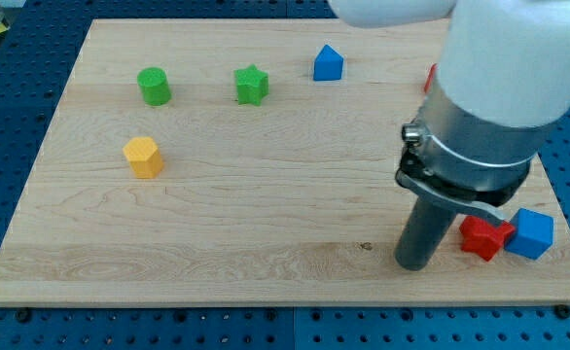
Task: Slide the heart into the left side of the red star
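Pincer lacking, my tip (416, 264) stands just left of the red star (482, 236).

Tip (416, 263) just left of star (483, 237); cube (531, 233) touching star's right.

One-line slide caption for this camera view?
My tip rests left of the red star, which touches a blue cube; no heart is identifiable.

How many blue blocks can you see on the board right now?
2. One blue block sits near the view's top, right of the green star. A blue cube touches the red star at lower right, near my tip. The arm may hide others.
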Motion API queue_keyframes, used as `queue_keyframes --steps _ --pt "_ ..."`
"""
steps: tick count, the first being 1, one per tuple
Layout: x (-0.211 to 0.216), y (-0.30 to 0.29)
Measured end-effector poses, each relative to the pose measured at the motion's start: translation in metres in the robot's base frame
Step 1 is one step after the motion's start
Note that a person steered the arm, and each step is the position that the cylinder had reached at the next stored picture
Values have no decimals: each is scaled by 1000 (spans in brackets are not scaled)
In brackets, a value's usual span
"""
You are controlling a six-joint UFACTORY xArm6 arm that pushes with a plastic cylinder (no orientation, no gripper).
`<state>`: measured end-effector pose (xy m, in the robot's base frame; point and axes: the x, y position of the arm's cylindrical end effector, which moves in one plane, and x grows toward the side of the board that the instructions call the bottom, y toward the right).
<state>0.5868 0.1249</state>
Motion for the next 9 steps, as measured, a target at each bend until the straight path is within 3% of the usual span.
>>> queue_keyframes --steps 2,3,6,7,9 --pt "-1 -60" --pt "-22 -65" --pt "-35 9" --pt "-29 3" --pt "-16 -143"
